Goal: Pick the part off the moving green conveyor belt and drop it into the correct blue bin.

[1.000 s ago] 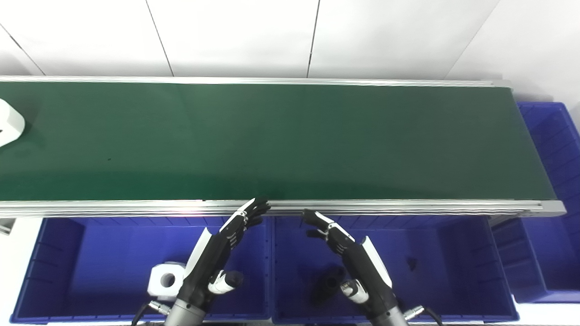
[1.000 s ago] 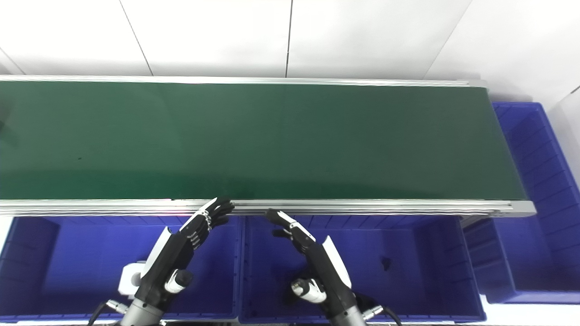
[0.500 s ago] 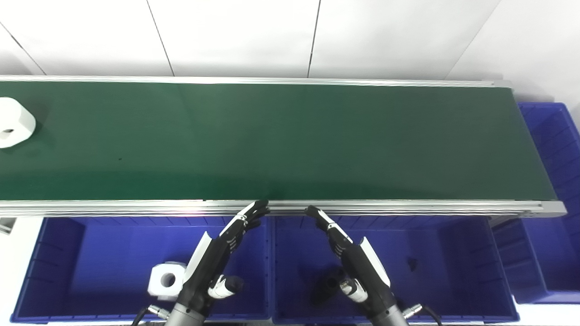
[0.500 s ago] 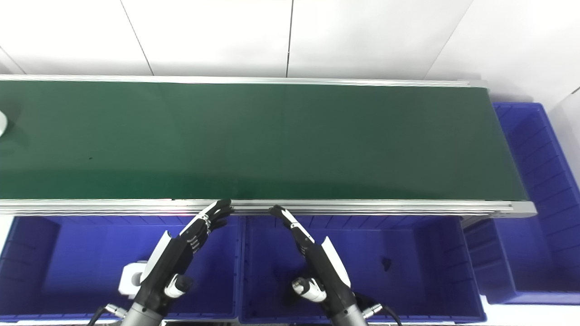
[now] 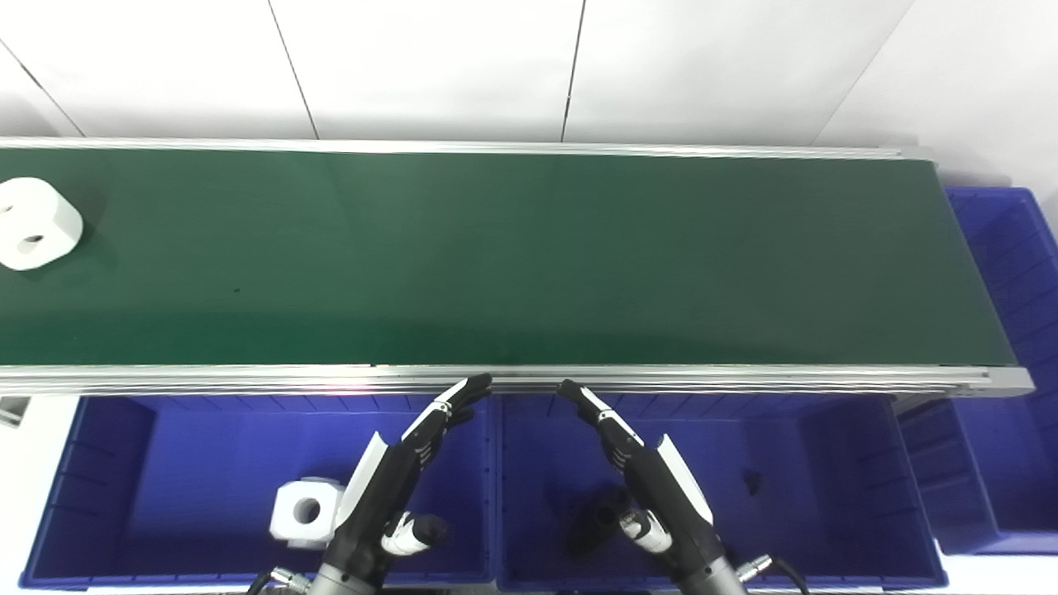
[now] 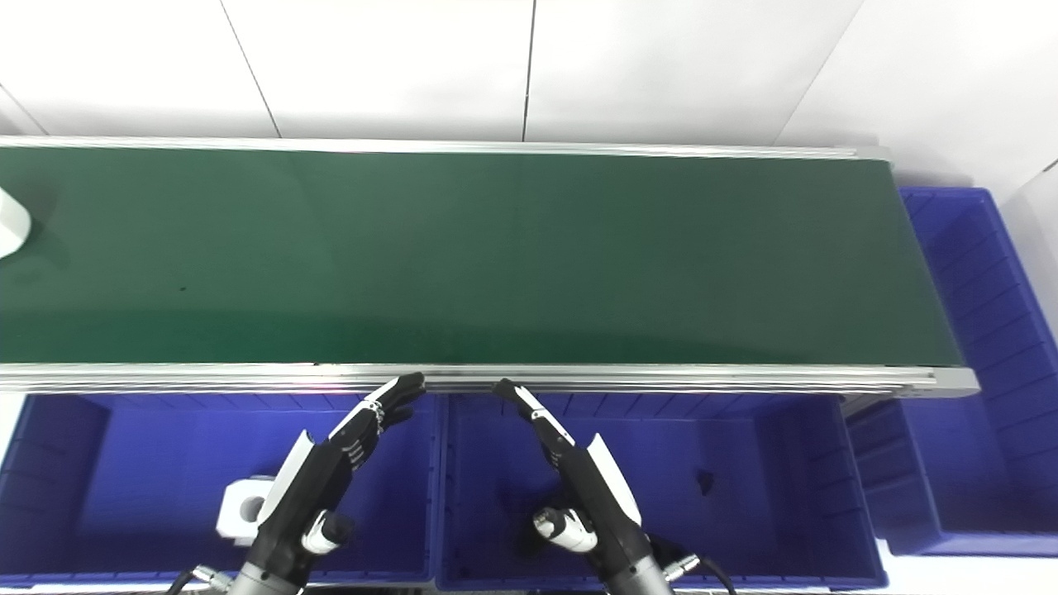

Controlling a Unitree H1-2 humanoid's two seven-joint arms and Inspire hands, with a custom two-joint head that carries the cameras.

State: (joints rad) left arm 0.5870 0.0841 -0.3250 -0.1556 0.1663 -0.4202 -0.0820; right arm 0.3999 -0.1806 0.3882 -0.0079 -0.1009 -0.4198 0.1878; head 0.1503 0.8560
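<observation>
A white rounded part (image 5: 37, 234) with two holes lies on the green conveyor belt (image 5: 512, 256) at its far left end. In the right eye view only its edge (image 6: 12, 231) shows. My left hand (image 5: 395, 475) hangs open over the left blue bin (image 5: 107, 487), fingers stretched toward the belt's near rail. My right hand (image 5: 649, 475) is open too, over the middle blue bin (image 5: 826, 487). Neither hand holds anything, and both are far from the part.
A white block (image 5: 304, 512) with a hole lies in the left bin. A black part (image 5: 599, 516) and a small black piece (image 5: 750, 479) lie in the middle bin. Another blue bin (image 5: 1004, 248) stands past the belt's right end.
The white part has ridden rightward on the belt, coming further into view. Both hands have straightened their fingers and stayed in place.
</observation>
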